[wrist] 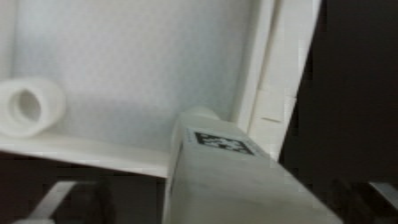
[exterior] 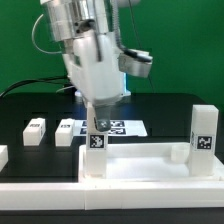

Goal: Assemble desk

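The white desk tabletop point(exterior: 140, 160) lies flat near the front with its raised rim up. One tagged leg point(exterior: 204, 133) stands upright at its corner on the exterior view's right. My gripper point(exterior: 98, 122) is open around another tagged leg point(exterior: 97, 141), standing upright at the tabletop's corner on the exterior view's left. In the wrist view this leg point(wrist: 228, 165) runs from between my jaws point(wrist: 222, 205) down to the panel's rim point(wrist: 267, 70). A round socket point(wrist: 25, 105) shows inside the panel. Two loose legs point(exterior: 35, 130) point(exterior: 66, 130) lie on the black table.
The marker board point(exterior: 128, 127) lies flat behind the tabletop. A long low white border rail point(exterior: 60, 187) runs along the front, and another white piece point(exterior: 3, 155) sits at the exterior view's left edge. A green curtain hangs behind.
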`<state>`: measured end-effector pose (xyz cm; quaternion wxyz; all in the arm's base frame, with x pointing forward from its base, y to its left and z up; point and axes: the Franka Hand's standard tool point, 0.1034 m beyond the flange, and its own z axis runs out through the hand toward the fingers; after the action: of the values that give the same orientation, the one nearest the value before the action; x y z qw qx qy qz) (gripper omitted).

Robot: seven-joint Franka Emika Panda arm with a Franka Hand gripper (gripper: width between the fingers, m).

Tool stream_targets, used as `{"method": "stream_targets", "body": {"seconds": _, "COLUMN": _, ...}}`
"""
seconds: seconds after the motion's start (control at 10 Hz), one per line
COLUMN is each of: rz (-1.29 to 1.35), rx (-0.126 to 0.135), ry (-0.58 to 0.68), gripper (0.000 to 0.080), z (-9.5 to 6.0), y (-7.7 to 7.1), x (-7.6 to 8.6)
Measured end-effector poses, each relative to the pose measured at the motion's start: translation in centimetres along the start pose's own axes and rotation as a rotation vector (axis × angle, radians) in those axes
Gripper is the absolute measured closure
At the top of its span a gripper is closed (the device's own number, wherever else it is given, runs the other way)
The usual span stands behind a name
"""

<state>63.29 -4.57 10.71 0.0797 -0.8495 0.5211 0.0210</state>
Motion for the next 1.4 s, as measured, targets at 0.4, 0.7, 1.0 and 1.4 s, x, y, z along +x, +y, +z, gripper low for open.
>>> {"method": "stream_targets", "body": {"seconds": 0.4, "rz": -0.361, "rx": -0.020, "ry": -0.011, "gripper": 0.0151, "z": 0.1, "y": 0.0, "x": -0.5}}
{"method": "stream_targets", "body": {"seconds": 0.7, "rz": -0.900, "rx": -0.083, "ry": 0.006, "gripper": 0.0150, "z": 0.1, "y": 0.5, "x": 0.2}}
{"method": "stream_targets", "body": {"seconds": 1.0, "rz": -0.967, "rx": -0.101, "ry": -0.004, "gripper": 0.0326, "z": 0.2, "y": 0.3, "x": 0.4}}
{"method": "stream_targets", "body": {"seconds": 1.4, "rz": -0.689, "rx": -0.095, "ry": 0.008, "gripper": 0.0512, "z": 0.3, "y": 0.3, "x": 0.3}}
